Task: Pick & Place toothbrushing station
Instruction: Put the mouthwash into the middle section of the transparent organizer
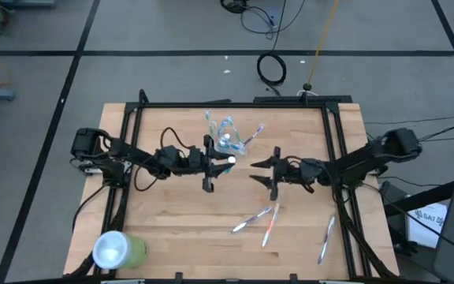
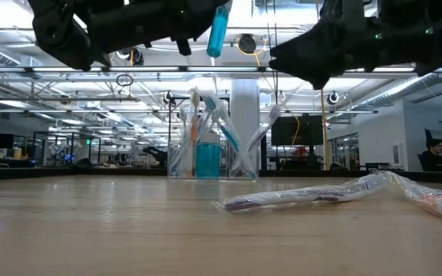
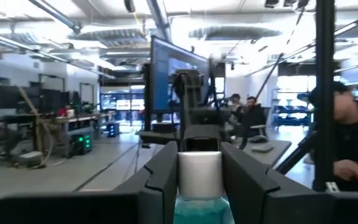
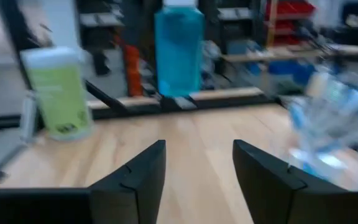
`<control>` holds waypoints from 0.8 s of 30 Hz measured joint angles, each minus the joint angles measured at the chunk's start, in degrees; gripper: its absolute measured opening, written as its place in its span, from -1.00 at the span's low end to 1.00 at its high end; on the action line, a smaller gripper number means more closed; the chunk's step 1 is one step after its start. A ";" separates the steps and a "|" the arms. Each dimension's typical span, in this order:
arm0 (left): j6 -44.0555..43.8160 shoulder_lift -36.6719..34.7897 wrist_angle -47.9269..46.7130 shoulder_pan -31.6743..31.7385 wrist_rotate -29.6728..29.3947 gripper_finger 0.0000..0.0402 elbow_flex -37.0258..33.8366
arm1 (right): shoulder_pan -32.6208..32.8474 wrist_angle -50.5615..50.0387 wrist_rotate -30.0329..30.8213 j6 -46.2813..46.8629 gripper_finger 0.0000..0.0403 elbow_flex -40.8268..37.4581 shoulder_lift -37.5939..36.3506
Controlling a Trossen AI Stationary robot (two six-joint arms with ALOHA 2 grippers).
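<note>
1. Gripping a small blue-liquid bottle (image 1: 228, 161) with a white cap, the left end effector (image 1: 221, 162) sits at frame centre.
2. The clear plastic cup (image 1: 225, 136), holding toothbrushes, stands just above, upper centre of the wooden tabletop (image 1: 172, 213).
3. The right end effector (image 1: 260, 169) is spread wide, empty.

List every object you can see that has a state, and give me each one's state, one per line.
Left gripper: jaws shut on blue bottle, raised off the table.
Blue bottle: held, white cap on.
Right gripper: jaws open, empty.
Clear cup: upright, toothbrushes inside.
Green cup: upright.
Wrapped toothbrushes: flat on the table, still in packaging.
</note>
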 joint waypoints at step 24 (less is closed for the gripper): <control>-2.97 0.00 -1.43 -1.58 0.80 -0.58 1.43 | -4.06 13.57 -10.06 -3.03 0.32 16.44 20.58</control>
